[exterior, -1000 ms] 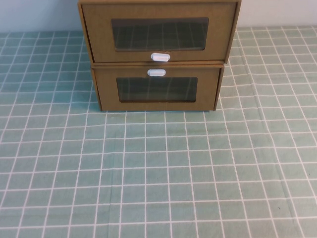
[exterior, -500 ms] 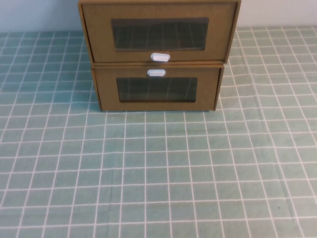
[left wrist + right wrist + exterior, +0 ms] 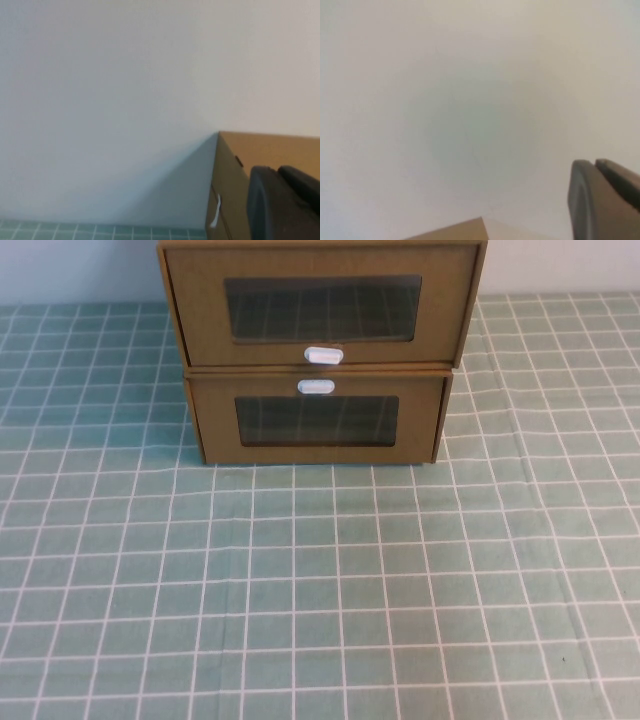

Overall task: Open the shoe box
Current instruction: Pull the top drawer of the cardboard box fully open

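The top corner of the shoe box [image 3: 454, 231] is seen against a pale wall [image 3: 445, 100]. The right gripper [image 3: 596, 170] is held closed, up and aside from that corner.

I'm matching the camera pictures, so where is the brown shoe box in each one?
High view: shoe box, two stacked units, far centre of the table; no claw visible.
Left wrist view: its top corner against the wall, beside the left claw.
Right wrist view: only a brown corner, near the shut right claw.
Shared landmark: the pale wall behind it.
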Robot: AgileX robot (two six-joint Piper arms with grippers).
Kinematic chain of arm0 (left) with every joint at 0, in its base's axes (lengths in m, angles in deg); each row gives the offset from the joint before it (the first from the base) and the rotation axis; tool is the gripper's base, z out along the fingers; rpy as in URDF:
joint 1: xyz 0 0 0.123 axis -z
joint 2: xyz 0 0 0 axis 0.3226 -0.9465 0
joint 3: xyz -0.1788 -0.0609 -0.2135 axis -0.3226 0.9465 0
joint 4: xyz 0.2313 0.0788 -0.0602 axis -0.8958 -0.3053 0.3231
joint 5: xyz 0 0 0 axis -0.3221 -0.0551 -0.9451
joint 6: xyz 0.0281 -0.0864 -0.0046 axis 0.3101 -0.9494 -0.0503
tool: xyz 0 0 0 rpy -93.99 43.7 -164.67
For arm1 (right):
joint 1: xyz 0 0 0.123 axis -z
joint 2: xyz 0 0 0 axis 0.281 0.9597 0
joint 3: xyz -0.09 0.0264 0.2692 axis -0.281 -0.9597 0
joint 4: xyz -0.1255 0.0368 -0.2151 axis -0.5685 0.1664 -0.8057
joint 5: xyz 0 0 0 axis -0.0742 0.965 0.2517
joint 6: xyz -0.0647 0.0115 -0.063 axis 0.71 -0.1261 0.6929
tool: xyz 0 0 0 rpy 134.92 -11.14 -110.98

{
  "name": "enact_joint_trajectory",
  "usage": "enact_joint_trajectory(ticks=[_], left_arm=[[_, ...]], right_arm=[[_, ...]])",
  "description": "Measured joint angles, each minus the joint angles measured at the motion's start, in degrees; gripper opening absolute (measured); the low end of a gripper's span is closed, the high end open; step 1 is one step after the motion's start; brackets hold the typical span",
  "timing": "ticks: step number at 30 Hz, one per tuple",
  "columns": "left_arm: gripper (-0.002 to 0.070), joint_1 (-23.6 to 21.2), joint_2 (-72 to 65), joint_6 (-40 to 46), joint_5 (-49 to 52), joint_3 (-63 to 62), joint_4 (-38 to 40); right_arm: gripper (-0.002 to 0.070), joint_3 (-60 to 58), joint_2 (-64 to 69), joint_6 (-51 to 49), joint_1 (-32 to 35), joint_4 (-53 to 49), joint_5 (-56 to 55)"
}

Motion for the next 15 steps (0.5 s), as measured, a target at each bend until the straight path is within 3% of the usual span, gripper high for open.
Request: enact_joint_trajectory(ticks=[3, 8, 11, 15], left_arm=[[-0.0005, 0.0, -6.4, -0.3, -2.9, 0.0, 1.7], [-0.0005, 0.0, -15.6, -0.5, -5.8, -0.1, 13.5], [-0.0005, 1.4, -20.2, 0.2, -5.3, -1.4, 16.6], [-0.0005, 6.1, -26.9, 8.1, -1.3, -8.1, 17.6]], right_arm=[[-0.0014, 0.0, 2.9, -0.8, 0.0, 0.1, -0.9], [-0.0014, 0.1, 7.1, -5.0, 0.0, -2.0, 1.5], [-0.0014, 1.2, 11.9, -3.5, 0.0, -12.6, 8.0], [-0.0013, 7.0, 21.0, -1.2, -0.1, -20.8, 24.1]])
